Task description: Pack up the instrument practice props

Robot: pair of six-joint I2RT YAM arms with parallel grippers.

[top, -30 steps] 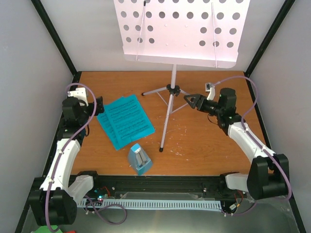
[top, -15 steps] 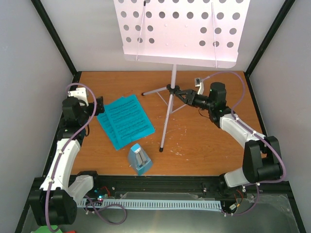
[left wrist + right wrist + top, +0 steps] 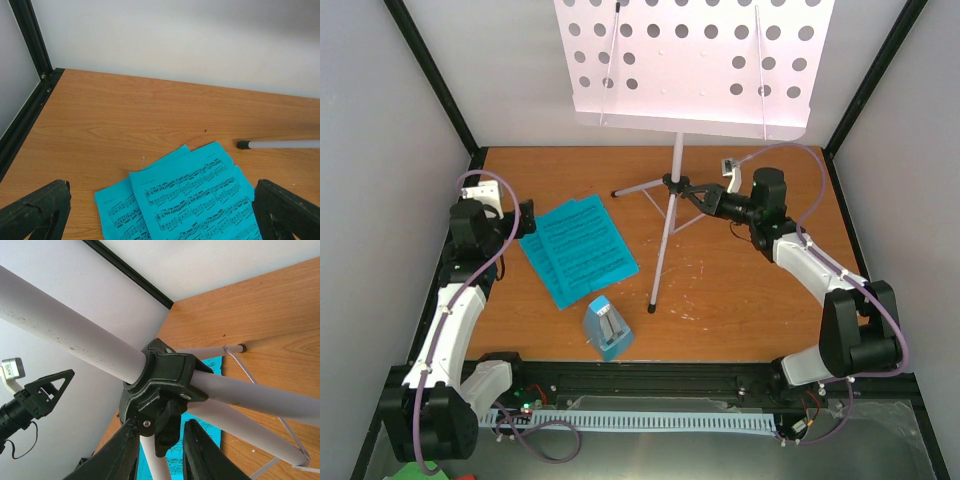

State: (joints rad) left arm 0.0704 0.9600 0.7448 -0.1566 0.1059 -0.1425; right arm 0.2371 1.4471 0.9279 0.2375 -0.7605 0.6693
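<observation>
Viewing top: music stand (image 3: 695,70) upright far centre on table (image 3: 750,300), sheet-music pages (image 3: 578,250) left of it, metronome (image 3: 607,328) near centre, right gripper (image 3: 688,190) at hub (image 3: 672,182), left gripper (image 3: 527,220) beside pages | left wrist: jaws wide, holding nothing, pages below | right wrist: jaws narrowed, flanking hub's knob (image 3: 165,432), grip unclear

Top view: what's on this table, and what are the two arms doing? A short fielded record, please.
Stand: grey tripod music stand with perforated desk, upright at the rear
Pages: bright-blue sheet-music pages, flat, left of stand
Metronome: small light-blue pyramid metronome, near edge
Right arm: jaws straddling stand's black hub knob
Left arm: jaws open, by the pages
</observation>
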